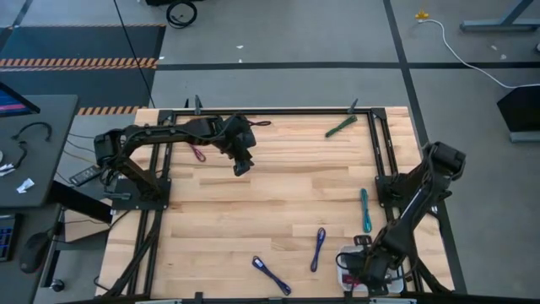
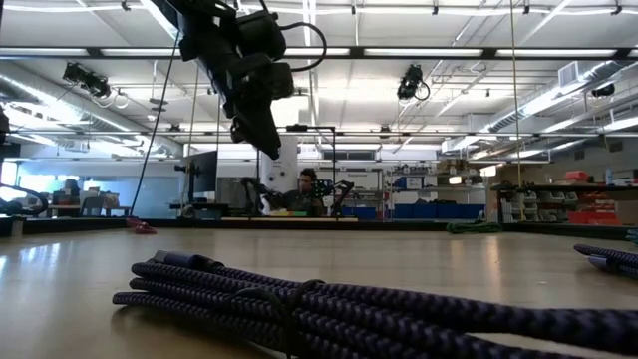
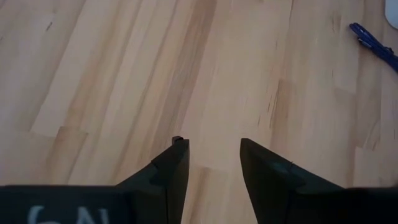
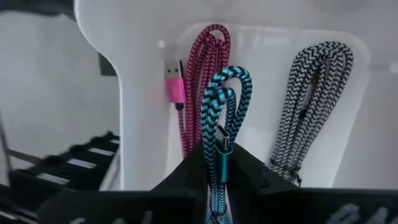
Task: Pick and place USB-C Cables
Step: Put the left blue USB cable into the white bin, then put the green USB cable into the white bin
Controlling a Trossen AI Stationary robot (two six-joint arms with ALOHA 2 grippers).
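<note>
My left gripper (image 1: pixel 242 165) hangs open above bare wood in the table's far-left part; its wrist view shows only planks between the fingers (image 3: pixel 211 146) and a blue cable (image 3: pixel 373 42) farther off. My right gripper (image 1: pixel 361 268) is at the near right corner, over a white tray (image 1: pixel 348 277), and is shut on a teal cable (image 4: pixel 225 93). A magenta cable (image 4: pixel 202 74) and a grey zigzag cable (image 4: pixel 314 102) lie in the tray (image 4: pixel 143 93). Loose on the wood lie a green cable (image 1: pixel 341 127), a teal cable (image 1: pixel 365 209), a purple cable (image 1: pixel 318 247), a blue cable (image 1: pixel 271 274) and a purple cable (image 1: pixel 197 153). My right gripper pinches the teal cable bundle between its two fingers, just behind the metal plug (image 4: pixel 222 152). The looped end (image 4: pixel 227 78) sticks out past the fingertips toward the tray's floor. Whether the loop touches the tray, I cannot tell.
A black frame rail (image 1: pixel 278 112) runs along the table's far edge, and other rails run down both sides. A dark braided cable bundle (image 2: pixel 349 309) lies close before the low camera. The middle of the wood (image 1: pixel 270 203) is bare. A person sits at a desk far behind the table (image 2: pixel 307 191).
</note>
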